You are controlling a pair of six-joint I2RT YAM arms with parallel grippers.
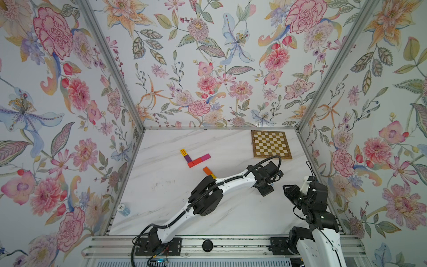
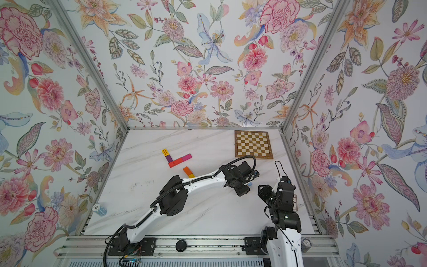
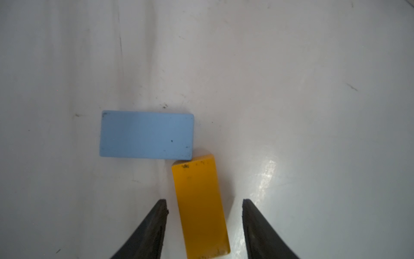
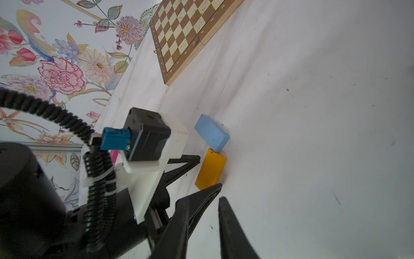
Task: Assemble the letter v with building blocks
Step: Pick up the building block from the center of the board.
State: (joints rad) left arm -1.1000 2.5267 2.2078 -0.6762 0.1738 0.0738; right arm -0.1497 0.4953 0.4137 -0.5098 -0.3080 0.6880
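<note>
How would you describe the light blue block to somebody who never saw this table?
Find the chessboard at the far right of the table; the left arm reaches just in front of it. Two blocks lie flat there: the yellow block sits between the open fingers of the left hand, and the light blue block lies past its end, crosswise, the only blue one.
</note>
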